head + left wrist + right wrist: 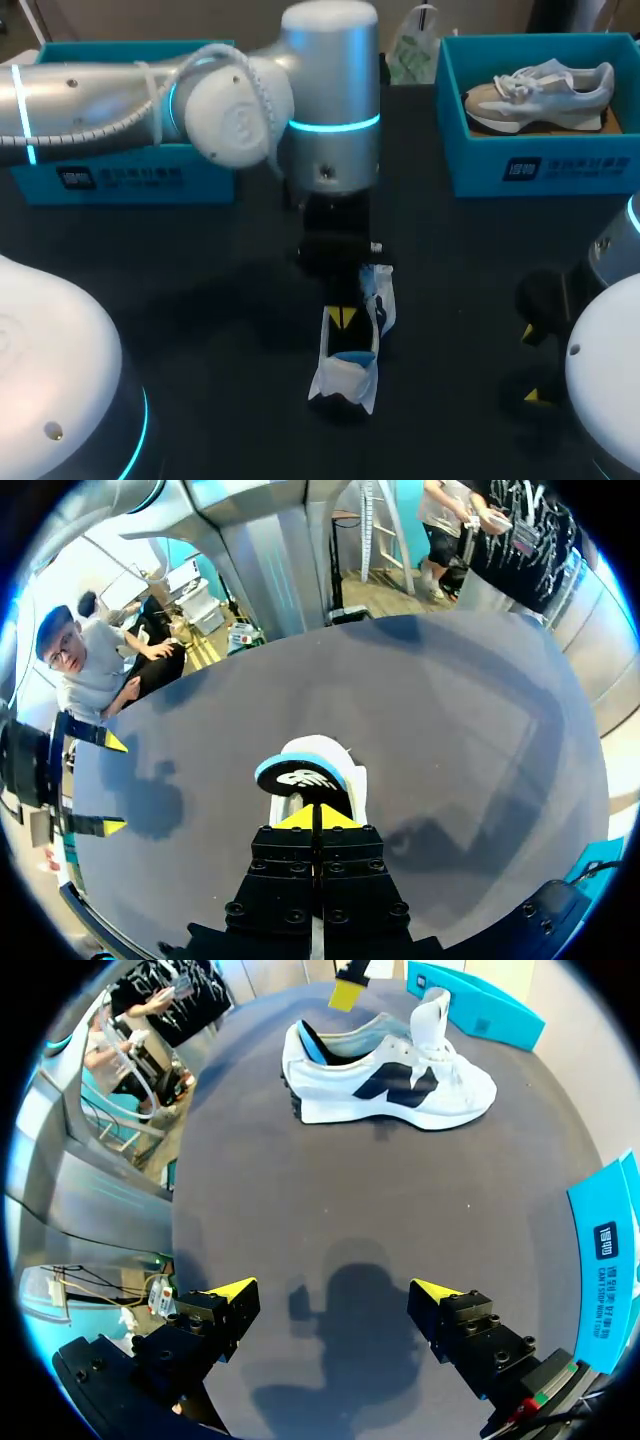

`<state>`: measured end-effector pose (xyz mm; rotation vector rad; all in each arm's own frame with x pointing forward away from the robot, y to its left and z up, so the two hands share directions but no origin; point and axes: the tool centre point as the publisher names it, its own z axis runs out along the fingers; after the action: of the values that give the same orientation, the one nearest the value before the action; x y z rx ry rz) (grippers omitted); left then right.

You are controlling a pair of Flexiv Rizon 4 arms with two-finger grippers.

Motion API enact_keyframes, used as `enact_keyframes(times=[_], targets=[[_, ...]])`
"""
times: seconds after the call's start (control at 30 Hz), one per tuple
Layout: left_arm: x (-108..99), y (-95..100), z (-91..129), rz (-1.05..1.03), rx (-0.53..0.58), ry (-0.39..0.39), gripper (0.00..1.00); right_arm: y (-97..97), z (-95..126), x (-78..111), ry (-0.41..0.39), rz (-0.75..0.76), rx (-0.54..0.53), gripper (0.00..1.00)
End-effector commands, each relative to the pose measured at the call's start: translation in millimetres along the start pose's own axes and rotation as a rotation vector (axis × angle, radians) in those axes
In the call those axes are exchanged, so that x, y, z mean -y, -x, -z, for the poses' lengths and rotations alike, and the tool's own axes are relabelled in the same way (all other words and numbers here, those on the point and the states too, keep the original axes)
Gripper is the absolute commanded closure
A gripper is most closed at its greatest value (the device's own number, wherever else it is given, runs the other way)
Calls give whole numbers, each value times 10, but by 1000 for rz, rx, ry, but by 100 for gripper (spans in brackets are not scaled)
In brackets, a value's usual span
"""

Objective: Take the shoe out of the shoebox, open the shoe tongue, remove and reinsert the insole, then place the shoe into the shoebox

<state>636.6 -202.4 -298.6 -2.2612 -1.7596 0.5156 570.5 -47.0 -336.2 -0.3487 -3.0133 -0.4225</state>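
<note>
The right gripper (335, 1305) hangs low by the near right edge of the table (200, 300). Its jaws stand wide apart over bare tabletop and hold nothing. It looks parked there to leave the middle free, though near enough to steady the shoe if needed.

The shoe (390, 1070) stands upright on its sole near the table's middle, well apart from both boxes. Its tongue is pulled up so the opening is free for reaching inside.

The left gripper (315, 817) comes down from the far side over the heel opening. Its jaws are closed to a thin seam, and the tips meet in the air, clear of the dark, blue-rimmed insole (300, 773). They hold nothing, which suits a moment before drawing it out or after feeding it back; which of the two cannot be told.

At the far left corner sits the shoebox (120, 180), partly hidden by the left arm. A second box (540, 165) at the far right corner holds another shoe (540, 90).
</note>
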Motion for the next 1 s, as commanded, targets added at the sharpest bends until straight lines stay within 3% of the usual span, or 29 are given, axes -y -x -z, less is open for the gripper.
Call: enact_keyframes(times=[0.03, 0.67, 1.0], targets=[[131, 34, 22, -5, -13, 27, 100, -20, 14, 9, 3, 1, 3, 0], [360, 209, -194, -51, -69, 127, 100, -20, 14, 9, 3, 1, 3, 0], [289, 178, -374, -19, -109, 163, 100, -20, 14, 9, 3, 1, 3, 0]])
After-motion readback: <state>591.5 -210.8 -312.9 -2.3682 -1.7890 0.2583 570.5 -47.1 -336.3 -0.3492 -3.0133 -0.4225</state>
